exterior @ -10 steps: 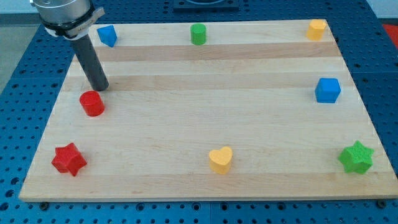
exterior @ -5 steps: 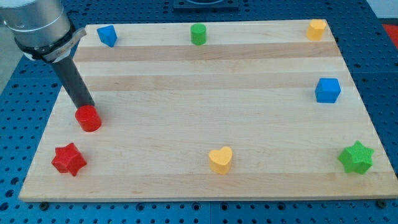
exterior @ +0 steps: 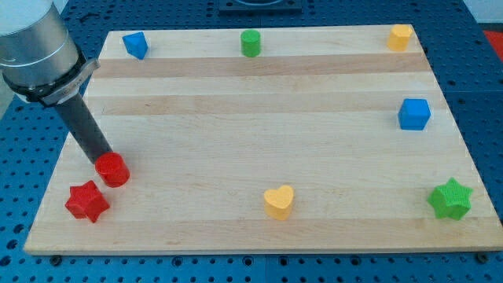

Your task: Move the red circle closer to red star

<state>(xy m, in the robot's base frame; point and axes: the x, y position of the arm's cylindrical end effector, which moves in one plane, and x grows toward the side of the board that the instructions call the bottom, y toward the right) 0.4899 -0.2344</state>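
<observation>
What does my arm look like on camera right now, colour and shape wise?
At the view's upper left, a wide grey metallic cylinder ends in a darker collar with a small side tab. From it runs a straight, plain dark rod, narrowing to my tip. No cables or markings are visible.

a pale wooden board (exterior: 259, 118) with lengthwise grain lies on a blue perforated table (exterior: 487, 94), evenly lit, a dark fixture at the view's top.

We count eight blocks on the worktop (exterior: 236, 110): two red (exterior: 112, 169) (exterior: 86, 201), two blue (exterior: 135, 44) (exterior: 414, 114), two green (exterior: 250, 42) (exterior: 450, 198), two yellow (exterior: 401, 36) (exterior: 279, 201).
</observation>
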